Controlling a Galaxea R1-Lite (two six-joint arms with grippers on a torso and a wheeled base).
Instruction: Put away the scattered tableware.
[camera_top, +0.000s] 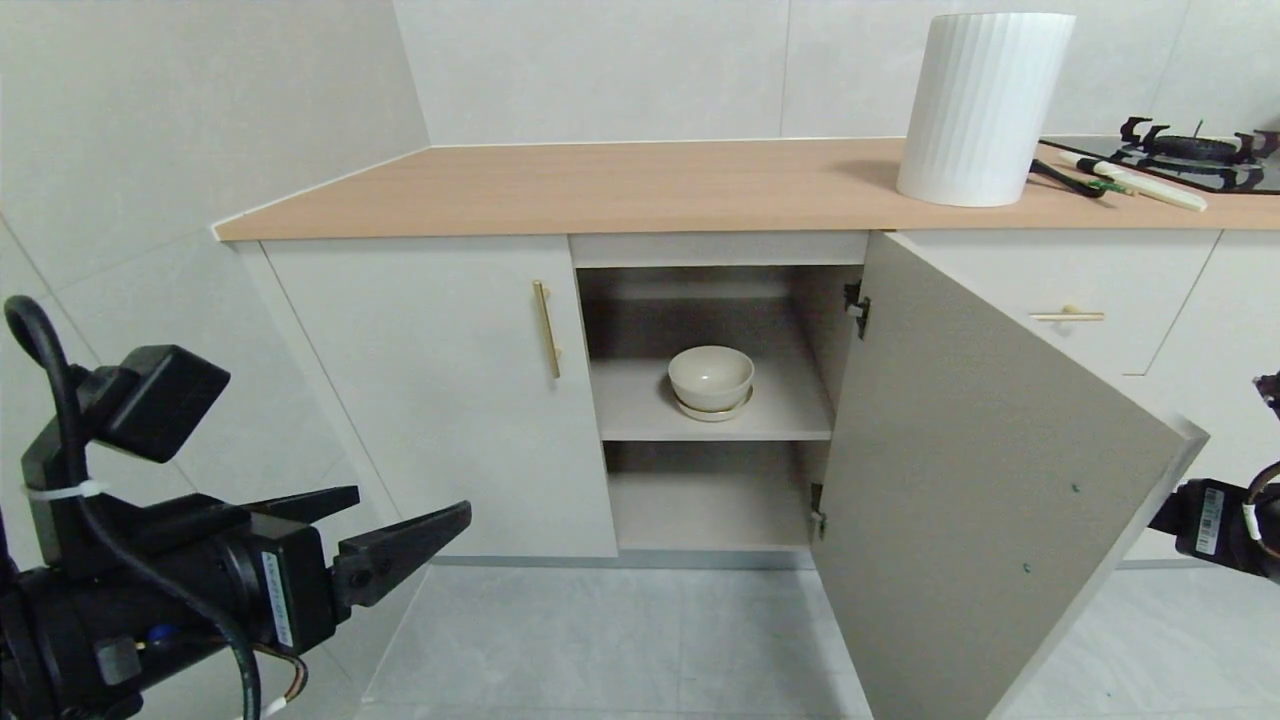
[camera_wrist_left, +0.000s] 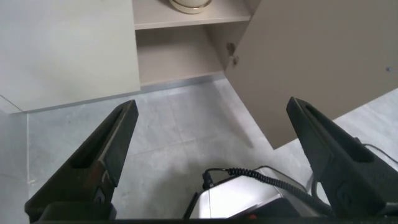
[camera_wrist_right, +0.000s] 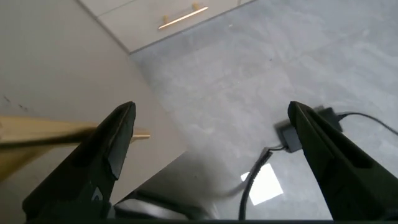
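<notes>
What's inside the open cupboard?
In the cupboard, a cream bowl sits on a small plate on the middle shelf. Anything behind the shut left door is covered, so it can't be seen.

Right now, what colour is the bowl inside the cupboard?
The bowl is cream, clearest in the head view.

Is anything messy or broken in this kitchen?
Nothing looks broken or spilled. The grey cabinet door stands wide open, and a few loose utensils lie crooked on the wooden counter beside the white ribbed container. The beige bowl sits neatly on the shelf.
</notes>
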